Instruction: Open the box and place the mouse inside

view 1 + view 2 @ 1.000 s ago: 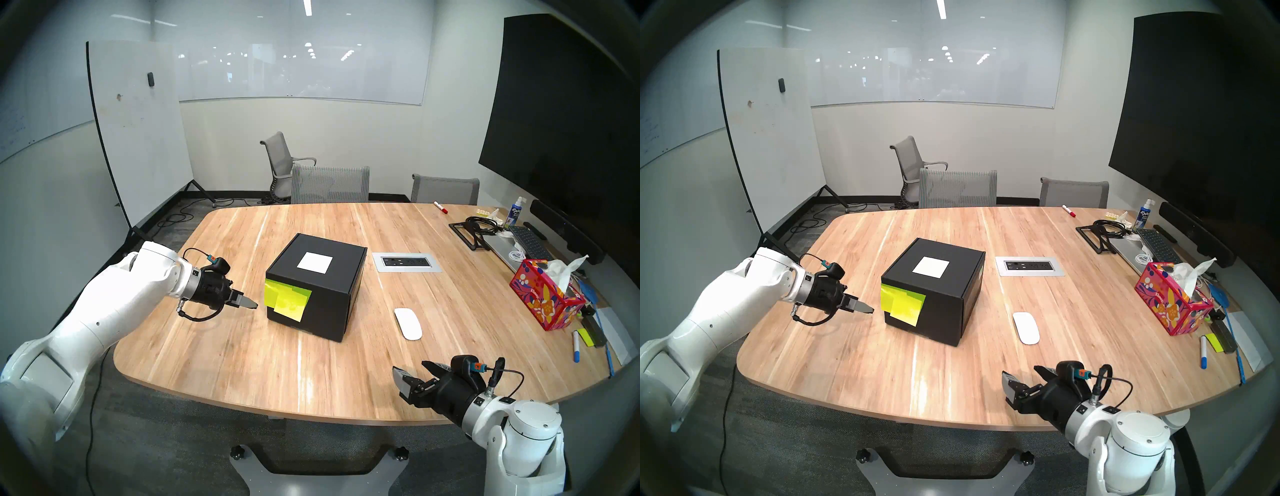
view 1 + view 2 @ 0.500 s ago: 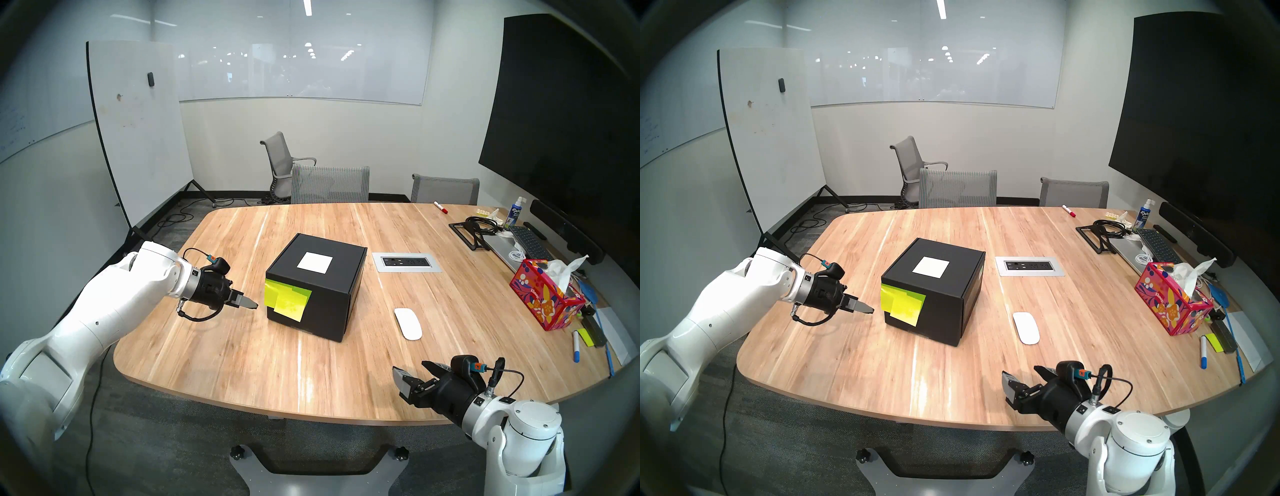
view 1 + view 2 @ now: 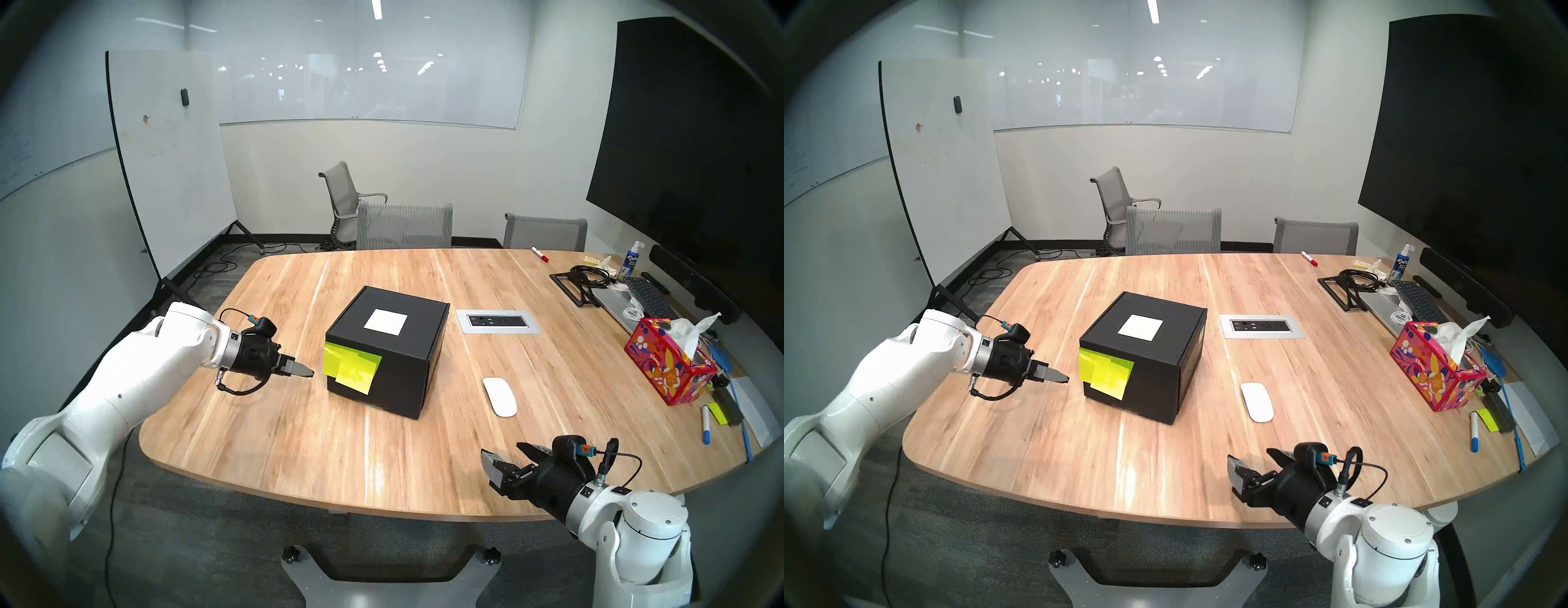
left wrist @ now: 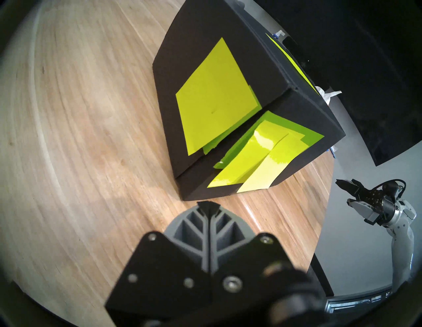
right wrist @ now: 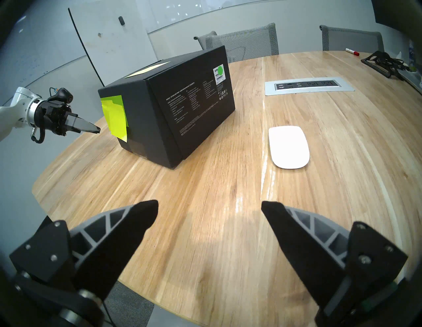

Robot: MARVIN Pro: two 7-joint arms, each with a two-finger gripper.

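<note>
Box [image 3: 394,361] seen closed at tabletop [image 3: 297,433] centre; mouse [image 3: 499,396] laid just right of it. Left claw [image 3: 309,372] clenched, empty, near sticky notes [image 3: 352,368]. Right claw [image 3: 507,456] released, empty.

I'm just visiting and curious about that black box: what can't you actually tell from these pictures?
- Inside of the black box: hidden in every view; its lid is shut.
- White print on the box's side: right wrist view, too small to read.
- White label on the lid: head views, looks blank, too small to be sure.
- Box's far side: turned away from every camera.
</note>
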